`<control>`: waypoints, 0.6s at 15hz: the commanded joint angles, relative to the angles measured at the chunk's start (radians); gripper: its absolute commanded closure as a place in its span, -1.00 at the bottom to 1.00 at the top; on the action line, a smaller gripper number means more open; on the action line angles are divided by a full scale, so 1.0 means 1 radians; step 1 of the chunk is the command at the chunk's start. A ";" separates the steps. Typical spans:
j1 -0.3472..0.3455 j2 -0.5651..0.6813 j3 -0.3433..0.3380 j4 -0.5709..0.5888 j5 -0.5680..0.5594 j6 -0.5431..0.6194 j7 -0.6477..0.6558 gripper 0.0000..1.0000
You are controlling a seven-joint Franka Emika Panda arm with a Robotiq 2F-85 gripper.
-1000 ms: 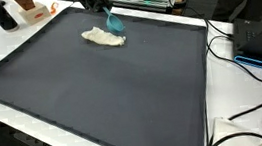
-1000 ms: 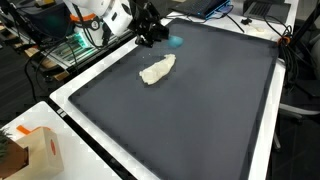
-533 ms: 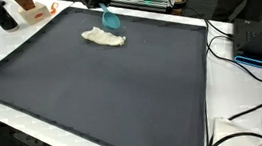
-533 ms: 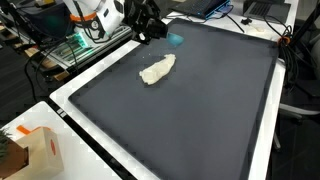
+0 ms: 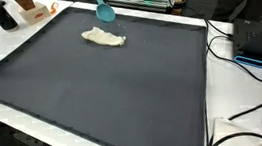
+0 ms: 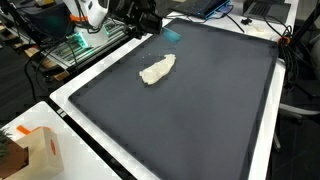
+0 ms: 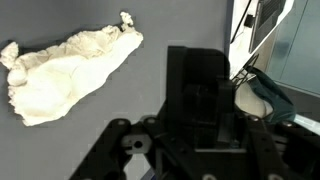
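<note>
Gripper [image 6: 147, 22] high at the far rim of the dark mat [image 6: 210, 110], right where the mat meets the white table border [image 6: 78, 85]. Teal object [image 6: 172, 36] at the gripper's tip, low over the mat's far edge; also seen in an exterior view [image 5: 104, 12] directly under the gripper. Gripped, not merely next to it. The fingers are partly closed on it, though the wrist view is filled by the gripper body, with the tips not visible.

Cream crumpled cloth [image 6: 157, 69] flat on the mat, near the teal object but apart from it, a little inward from the far edge; large in the wrist view [image 7: 68, 72], upper left.

Most of the mat bare in both exterior views, with wide open room toward the near and side edges. Clutter only off the mat: cables [image 5: 249, 94] past one side border, beige box [image 6: 40, 150] beyond a near corner
</note>
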 commanded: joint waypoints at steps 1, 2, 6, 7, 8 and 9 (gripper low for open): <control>-0.026 -0.105 -0.008 -0.070 -0.028 0.015 0.132 0.45; -0.033 -0.126 -0.008 -0.081 -0.033 0.017 0.173 0.45; -0.061 -0.204 0.003 -0.119 -0.075 0.053 0.372 0.45; -0.066 -0.223 0.010 -0.128 -0.100 0.074 0.437 0.45; -0.071 -0.242 0.016 -0.134 -0.131 0.090 0.504 0.45; -0.076 -0.258 0.023 -0.141 -0.163 0.104 0.571 0.45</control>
